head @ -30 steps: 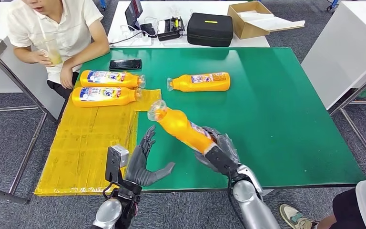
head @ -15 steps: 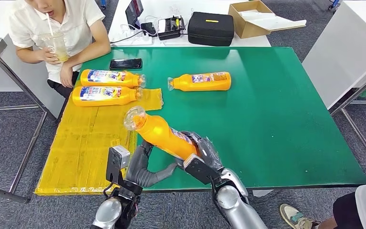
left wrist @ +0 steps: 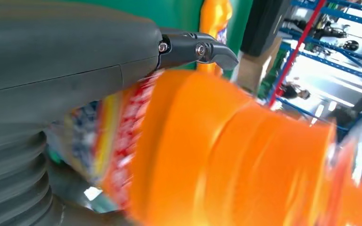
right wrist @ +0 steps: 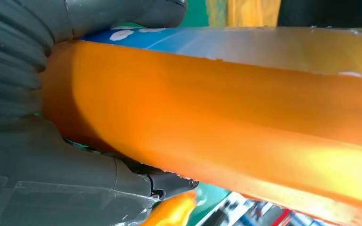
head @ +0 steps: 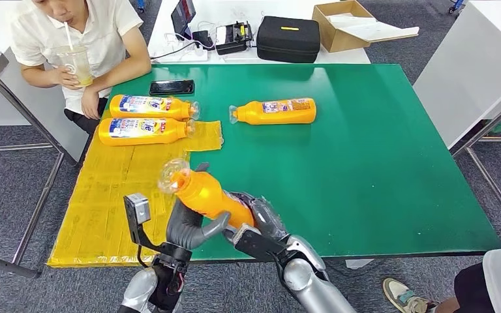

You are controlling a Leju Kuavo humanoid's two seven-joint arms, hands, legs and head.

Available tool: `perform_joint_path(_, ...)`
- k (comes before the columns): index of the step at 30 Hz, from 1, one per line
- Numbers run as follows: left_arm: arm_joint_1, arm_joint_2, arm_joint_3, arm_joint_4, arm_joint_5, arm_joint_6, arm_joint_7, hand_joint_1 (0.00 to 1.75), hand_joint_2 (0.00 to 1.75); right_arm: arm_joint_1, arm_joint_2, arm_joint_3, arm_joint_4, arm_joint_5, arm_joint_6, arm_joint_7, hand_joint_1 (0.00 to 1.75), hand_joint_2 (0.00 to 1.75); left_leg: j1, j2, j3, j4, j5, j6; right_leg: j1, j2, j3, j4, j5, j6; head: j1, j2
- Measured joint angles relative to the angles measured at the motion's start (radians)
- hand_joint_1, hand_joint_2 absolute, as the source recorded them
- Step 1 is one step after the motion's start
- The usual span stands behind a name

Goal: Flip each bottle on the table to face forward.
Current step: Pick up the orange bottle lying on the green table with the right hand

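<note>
Gripping the base of an orange bottle [head: 205, 194] above the green table's [head: 378, 163] near edge, the right hand [head: 261, 225] is wrapping its fingers around it, while the left hand [head: 186, 225] is cupping it underneath with fingers open. Farther off, two bottles [head: 147, 119] are lying on yellow sheeting [head: 117, 195], and another bottle [head: 275, 111] is resting mid-table.
</note>
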State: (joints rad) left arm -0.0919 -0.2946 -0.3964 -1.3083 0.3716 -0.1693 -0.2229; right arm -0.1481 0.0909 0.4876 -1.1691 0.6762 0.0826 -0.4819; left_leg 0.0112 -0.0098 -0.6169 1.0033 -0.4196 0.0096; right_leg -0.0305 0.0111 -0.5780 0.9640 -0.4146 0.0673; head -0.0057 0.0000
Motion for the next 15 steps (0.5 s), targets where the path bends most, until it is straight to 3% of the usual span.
perform_joint_path(8, -0.001, -0.003, 0.017, 0.016, 0.09, -0.031, 0.005, 0.01, 1.75, -0.027, 0.007, 0.032, 0.058, -0.012, -0.002, -0.016, 1.54, 1.75, 0.0, 0.0, 0.0, 0.0, 0.0, 0.0, 0.0, 0.0, 0.0, 0.0, 0.0, 0.0, 0.0, 0.0)
perform_joint_path(9, -0.001, -0.003, 0.018, 0.017, 0.104, -0.034, 0.005, 0.09, 1.75, -0.029, 0.007, 0.034, 0.066, -0.015, -0.005, -0.018, 1.54, 1.75, 0.0, 0.0, 0.0, 0.0, 0.0, 0.0, 0.0, 0.0, 0.0, 0.0, 0.0, 0.0, 0.0, 0.0)
perform_joint_path(13, -0.002, -0.003, 0.018, 0.032, 0.167, -0.05, 0.017, 1.68, 1.75, -0.039, 0.008, 0.039, 0.1, -0.026, -0.019, -0.035, 1.55, 1.75, 0.0, 0.0, 0.0, 0.0, 0.0, 0.0, 0.0, 0.0, 0.0, 0.0, 0.0, 0.0, 0.0, 0.0)
perform_joint_path(15, -0.005, -0.003, 0.015, 0.048, 0.189, -0.053, 0.019, 1.75, 1.75, -0.044, 0.008, 0.04, 0.117, -0.03, -0.026, -0.041, 1.5, 1.75, 0.0, 0.0, 0.0, 0.0, 0.0, 0.0, 0.0, 0.0, 0.0, 0.0, 0.0, 0.0, 0.0, 0.0)
